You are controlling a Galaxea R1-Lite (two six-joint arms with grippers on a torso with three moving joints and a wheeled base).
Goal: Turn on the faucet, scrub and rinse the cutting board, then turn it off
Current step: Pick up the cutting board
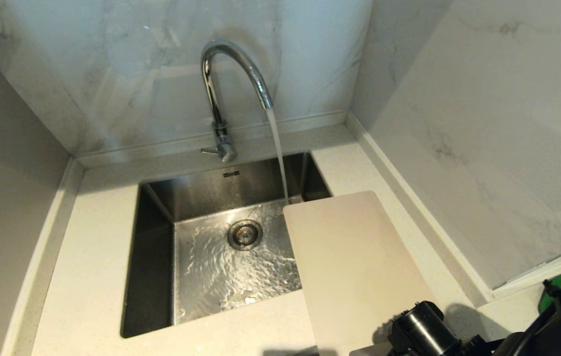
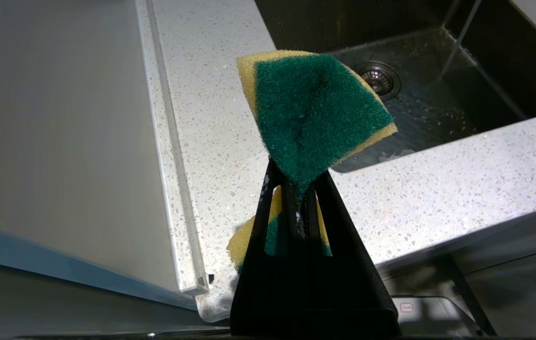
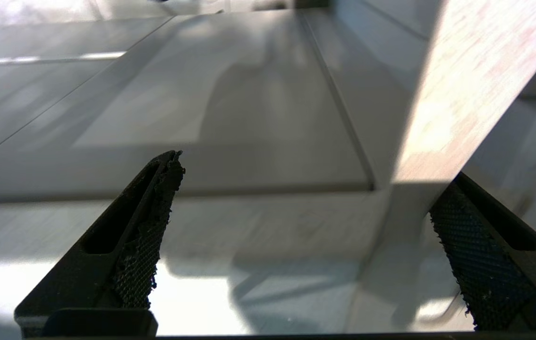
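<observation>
Cutting board (image 1: 354,267): a large, thin, cream-white plastic rectangle with rounded corners, lying flat on the speckled counter (image 1: 92,277) at the right side of the sink (image 1: 154,277), its long axis running from the near counter edge back toward the wall and tilted slightly leftward at the far end; its left part overhangs the basin. Left of it, the faucet (image 1: 221,99) stands behind the sink, a shiny chrome gooseneck whose arched spout points forward and to the right, its thin lever sticking out to the left at the base. A stream of water (image 1: 278,153) falls from the spout, lands just past the board's far left corner and ripples across the steel floor around the drain (image 1: 244,234). The left gripper (image 2: 298,203) hangs over the counter's front edge beside the sink, clamped on a folded green-and-yellow sponge (image 2: 312,113). At the far right, the right gripper (image 3: 303,198) stands with its fingers spread wide, nothing between them; the board's slot-handle end lies beneath it.
</observation>
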